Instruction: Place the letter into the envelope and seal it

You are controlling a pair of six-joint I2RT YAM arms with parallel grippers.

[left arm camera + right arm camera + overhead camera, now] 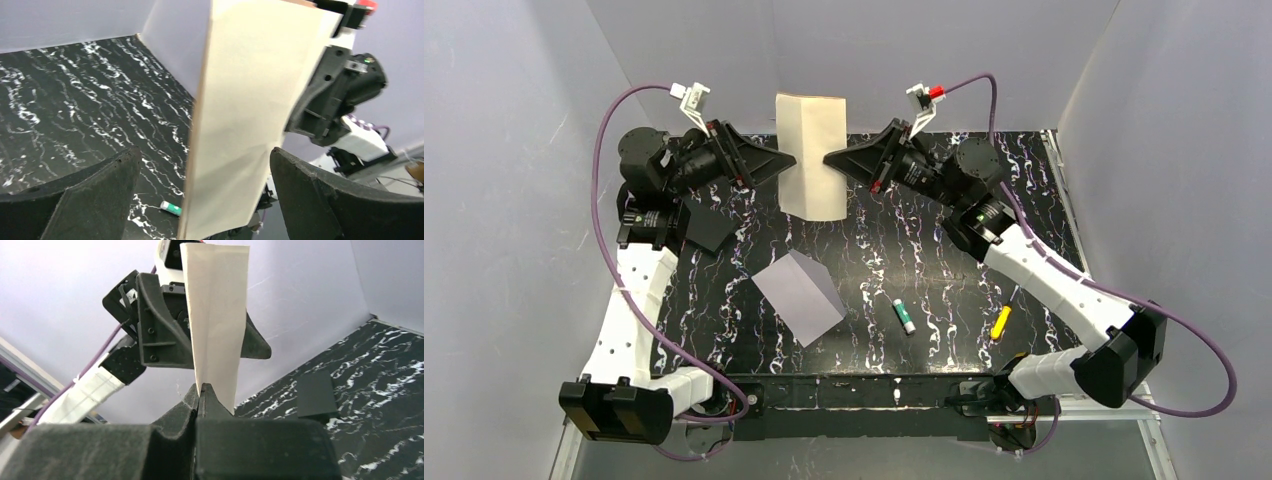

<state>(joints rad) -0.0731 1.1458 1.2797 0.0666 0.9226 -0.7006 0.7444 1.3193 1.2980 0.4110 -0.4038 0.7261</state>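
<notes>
The letter (812, 150), a cream sheet folded lengthwise, hangs in the air at the back of the table between both grippers. My right gripper (829, 158) is shut on its right edge; in the right wrist view the jaws (201, 387) pinch the sheet (217, 315) at its lower edge. My left gripper (790, 162) is open, and its fingers straddle the sheet's left side without touching it (205, 150). The letter (250, 100) fills only part of the gap between them. The pale lavender envelope (799, 297) lies flat on the table in front, apart from both grippers.
A flat black piece (707, 228) lies by the left arm. A green-and-white glue stick (905, 316) and a small yellow object (1001, 322) lie on the marbled black tabletop (894, 250) towards the right front. Grey walls enclose the back and sides.
</notes>
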